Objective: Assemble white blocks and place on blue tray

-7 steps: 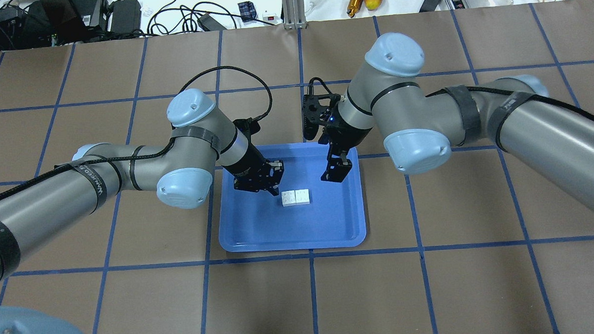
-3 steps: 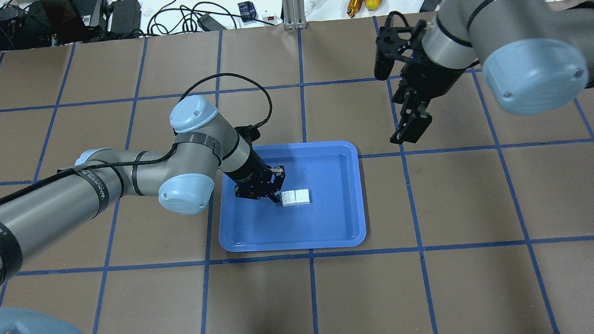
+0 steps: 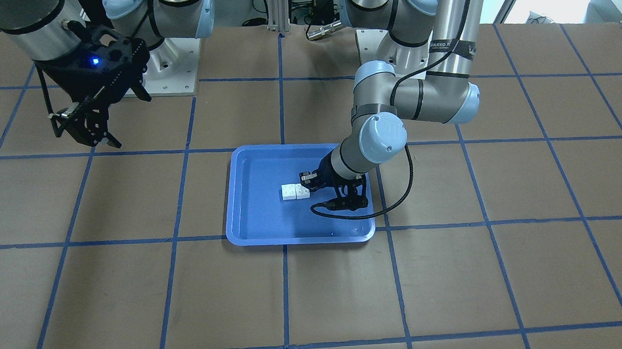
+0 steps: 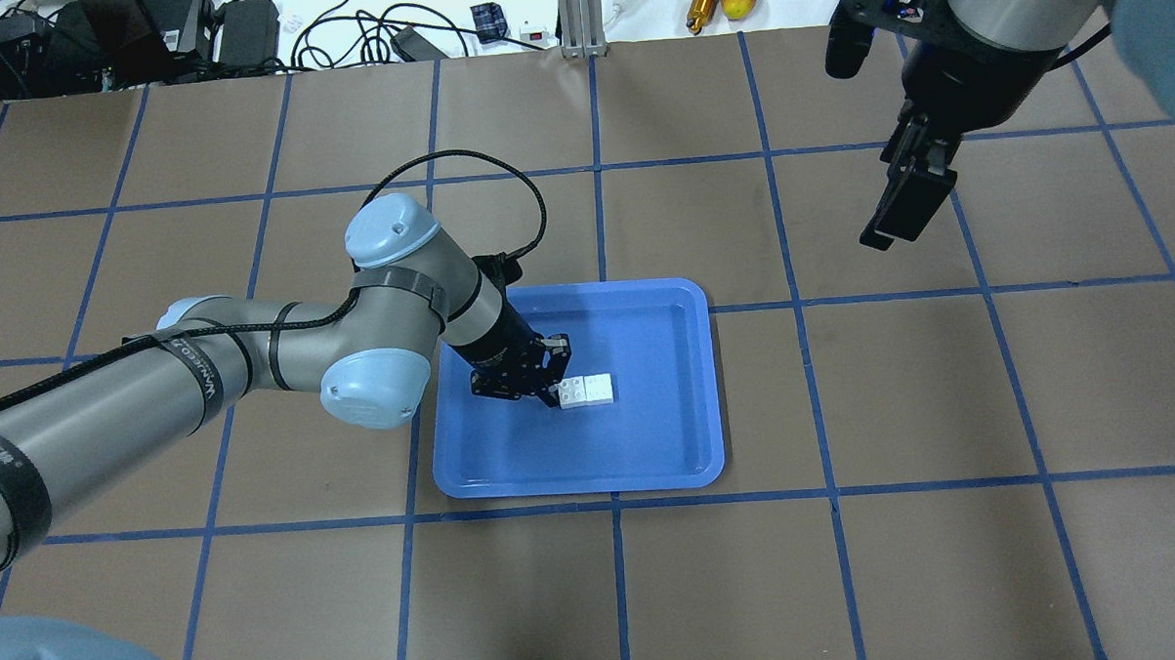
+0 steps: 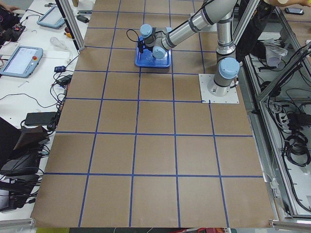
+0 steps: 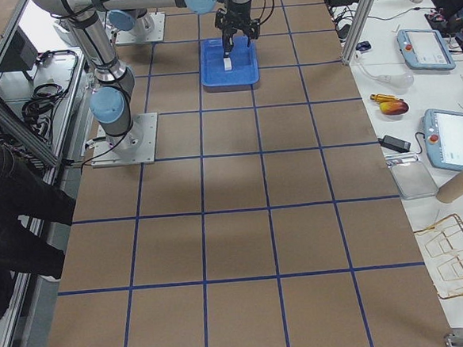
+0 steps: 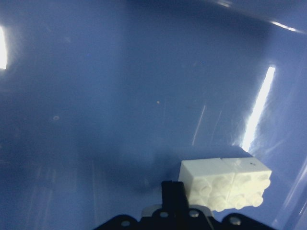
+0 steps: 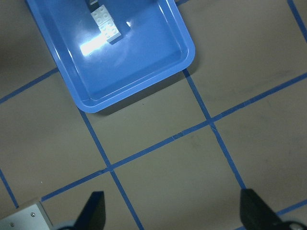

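The two white blocks [image 4: 586, 390] are joined into one short bar lying studs-up in the middle of the blue tray [image 4: 651, 455]. The bar also shows in the front view [image 3: 295, 191], the left wrist view [image 7: 225, 184] and the right wrist view [image 8: 106, 24]. My left gripper [image 4: 553, 382] is low inside the tray, its fingers together, the tip [image 7: 173, 191] right at the bar's left end and not around it. My right gripper [image 4: 897, 223] is open and empty, high over the table far to the back right of the tray [image 8: 144, 72].
The table is brown with a blue tape grid. Cables, adapters and tools lie beyond its far edge [image 4: 362, 30]. The arms' base plates [image 3: 172, 70] stand at the robot's side. The tray's raised rim [image 3: 298, 238] surrounds the left gripper.
My right arm has lifted out of the tray and swung far to the back right. My left gripper has stayed low at the bar's left end. The bar has stayed in place.
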Controlling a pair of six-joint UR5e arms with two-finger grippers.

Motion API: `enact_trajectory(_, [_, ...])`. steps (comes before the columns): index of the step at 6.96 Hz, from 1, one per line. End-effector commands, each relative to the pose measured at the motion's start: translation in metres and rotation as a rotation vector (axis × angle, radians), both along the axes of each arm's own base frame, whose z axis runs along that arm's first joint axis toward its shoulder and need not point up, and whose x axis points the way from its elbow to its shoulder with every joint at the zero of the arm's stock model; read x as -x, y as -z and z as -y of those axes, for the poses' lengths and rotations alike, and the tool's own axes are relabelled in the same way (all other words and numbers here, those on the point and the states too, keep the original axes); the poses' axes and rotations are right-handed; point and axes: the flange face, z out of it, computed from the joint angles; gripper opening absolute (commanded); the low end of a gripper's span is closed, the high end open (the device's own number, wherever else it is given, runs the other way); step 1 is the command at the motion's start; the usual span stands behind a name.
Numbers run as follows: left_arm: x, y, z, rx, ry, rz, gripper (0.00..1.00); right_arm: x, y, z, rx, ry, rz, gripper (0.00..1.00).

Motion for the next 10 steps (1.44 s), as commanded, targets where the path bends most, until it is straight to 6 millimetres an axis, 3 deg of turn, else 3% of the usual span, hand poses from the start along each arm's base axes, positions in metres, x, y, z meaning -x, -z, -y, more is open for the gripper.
enact_trajectory(1, [0.001, 0.000, 0.000, -0.003, -0.008, 0.002, 0.00, 0.003, -0.015, 0.001, -0.001, 0.211, -0.011, 1.00])
enact_trajectory(3, [0.001, -0.001, 0.000, 0.000, -0.008, 0.001, 0.00, 0.002, -0.015, 0.009, -0.013, 0.571, 0.000, 1.00])
enact_trajectory(5, [0.001, -0.006, 0.004, 0.021, -0.003, -0.003, 0.00, 0.006, -0.014, 0.014, -0.005, 0.758, -0.046, 1.00])
enact_trajectory(6, [-0.003, -0.020, 0.013, 0.055, -0.003, -0.005, 0.00, 0.013, -0.005, 0.017, -0.007, 0.849, -0.129, 1.00])
enact_trajectory(8, [-0.010, -0.052, 0.038, 0.101, 0.000, 0.057, 0.00, 0.009, -0.001, 0.017, -0.042, 1.016, -0.129, 1.00])
enact_trajectory(10, [-0.022, -0.119, 0.068, 0.088, 0.008, 0.138, 0.00, 0.001, -0.004, 0.015, -0.052, 1.015, -0.084, 1.00])
